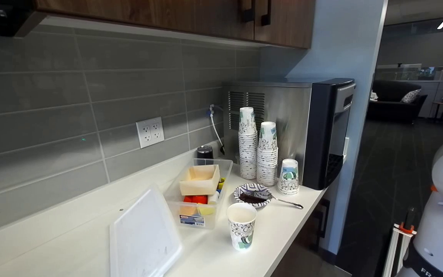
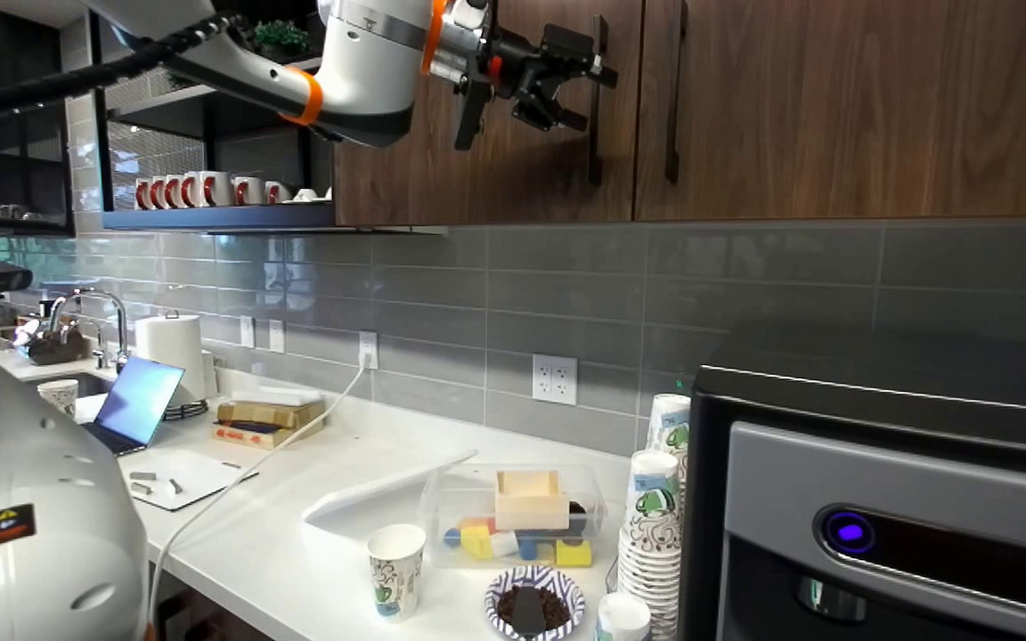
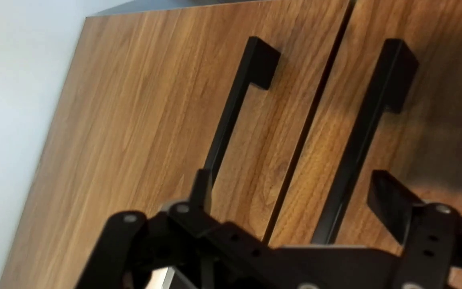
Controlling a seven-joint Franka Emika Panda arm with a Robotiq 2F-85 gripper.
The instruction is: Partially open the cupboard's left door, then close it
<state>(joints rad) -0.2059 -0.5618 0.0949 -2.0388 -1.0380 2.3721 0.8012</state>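
Observation:
The dark brown cupboard (image 2: 834, 116) hangs above the counter, and both doors look shut. Its left door (image 2: 495, 178) has a black bar handle (image 2: 596, 151) by its right edge; door (image 1: 167, 15) and handle (image 1: 248, 14) also show in an exterior view. My gripper (image 2: 596, 98) is open and empty in front of that handle. In the wrist view, which looks upside down, the left door (image 3: 435, 144) is on the right. Its handle (image 3: 355, 152) runs between the spread fingers of the gripper (image 3: 293, 178), apart from both. One finger overlaps the twin door's handle (image 3: 235, 100) in the picture.
An open shelf with mugs (image 2: 210, 190) adjoins the cupboard. Below are a grey tiled wall (image 2: 442, 303) and a white counter (image 2: 299, 570). The counter holds a plastic box (image 1: 221, 173), stacked cups (image 1: 248, 154), a patterned bowl (image 1: 240, 188) and a steel-black machine (image 1: 283, 100).

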